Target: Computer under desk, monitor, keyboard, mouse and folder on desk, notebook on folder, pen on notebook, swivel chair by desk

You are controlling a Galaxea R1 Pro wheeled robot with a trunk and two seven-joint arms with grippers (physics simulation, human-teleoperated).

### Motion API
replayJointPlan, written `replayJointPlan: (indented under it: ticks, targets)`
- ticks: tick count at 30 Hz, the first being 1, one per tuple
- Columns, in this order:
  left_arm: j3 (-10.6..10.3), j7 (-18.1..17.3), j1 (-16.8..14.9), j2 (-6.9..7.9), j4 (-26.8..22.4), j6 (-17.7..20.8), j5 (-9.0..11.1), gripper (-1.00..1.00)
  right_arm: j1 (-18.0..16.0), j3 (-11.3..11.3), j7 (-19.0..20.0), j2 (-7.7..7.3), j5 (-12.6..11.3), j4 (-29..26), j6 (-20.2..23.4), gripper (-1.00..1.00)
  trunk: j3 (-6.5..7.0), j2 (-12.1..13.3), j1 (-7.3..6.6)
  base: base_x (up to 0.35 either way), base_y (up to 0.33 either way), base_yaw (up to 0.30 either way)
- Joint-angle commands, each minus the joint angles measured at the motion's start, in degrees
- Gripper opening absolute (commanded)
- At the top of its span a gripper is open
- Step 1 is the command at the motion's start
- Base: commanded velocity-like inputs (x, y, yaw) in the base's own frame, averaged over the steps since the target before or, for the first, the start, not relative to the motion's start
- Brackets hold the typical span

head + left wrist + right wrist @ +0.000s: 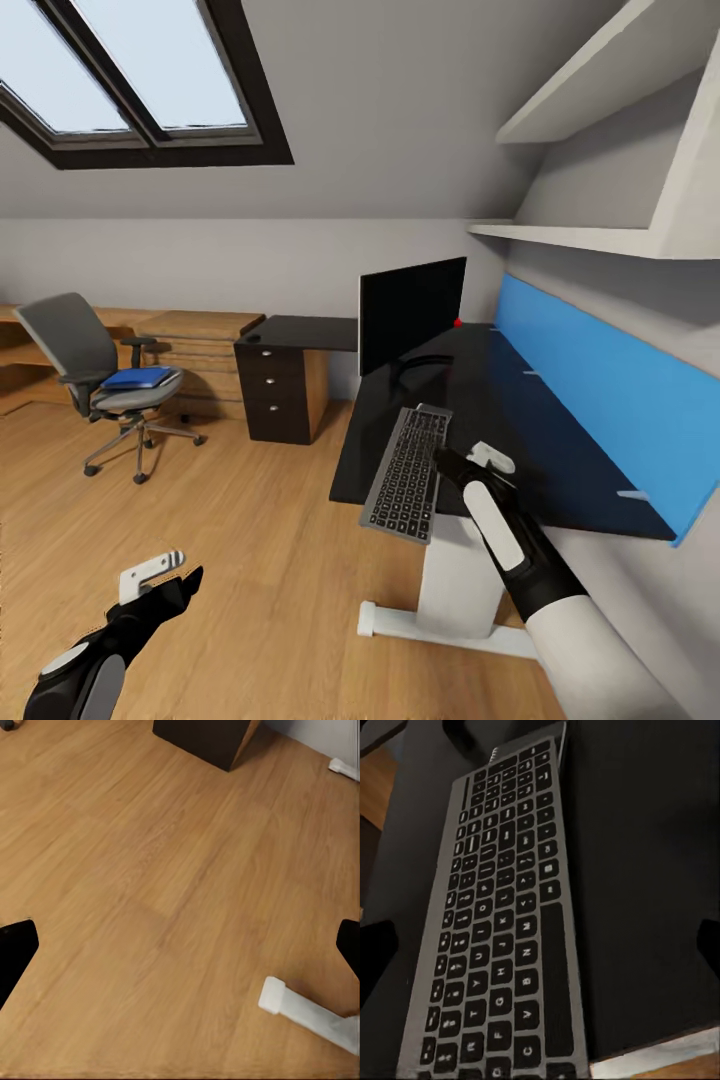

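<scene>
keyboard (408, 474) on desk (520, 430), near end hanging off the edge | right gripper (478, 459) beside it, fingers spread, probably not touching | left gripper (160, 575) wide open over floor (172, 892)

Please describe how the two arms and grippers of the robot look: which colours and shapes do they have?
Both arms are mostly glossy black with white parts. The right arm has a rounded white upper segment, then a black forearm bearing an elongated white oval panel. The right gripper has black fingers. The left arm is black with a grey-white oval panel, and the left gripper has black fingers. No cables or markings are visible.
</scene>
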Motion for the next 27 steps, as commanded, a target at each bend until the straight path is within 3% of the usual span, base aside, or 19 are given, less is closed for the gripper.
replayJointPlan:
  ticks: [1, 11, 20, 27]
  targets:
    - [-0.2, 0.47, -0.03, 0.03, -0.06, 0.29, 0.58, 1.0, 0.18, 0.07, -0.43, -0.04, -0.52, -0.1, 0.11, 1.0, -0.06, -0.04, -0.03, -0.296, -0.184, 0.0]
    - [-0.77, 0.47, -0.03, -0.02, 0.07, 0.29, 0.54, 1.0, 2.48, -0.72, -0.46, -0.08, -1.24, -0.17, 0.08, 1.0, -0.06, -0.04, -0.03, -0.275, -0.18, 0.0]
    - [-0.79, 0.47, -0.03, 0.0, 0.03, 0.29, 0.6, 1.0, 3.56, -1.17, -0.28, 0.29, -1.36, 2.29, -0.44, 1.0, -0.06, -0.04, -0.03, -0.069, -0.043, 0.0]
    - [-0.67, 0.47, -0.03, 0.07, -0.15, 0.29, 0.62, 1.0, 3.71, -1.26, -0.18, 0.51, -4.89, 5.33, -1.57, 1.0, -0.06, -0.04, -0.03, -0.007, -0.005, 0.0]
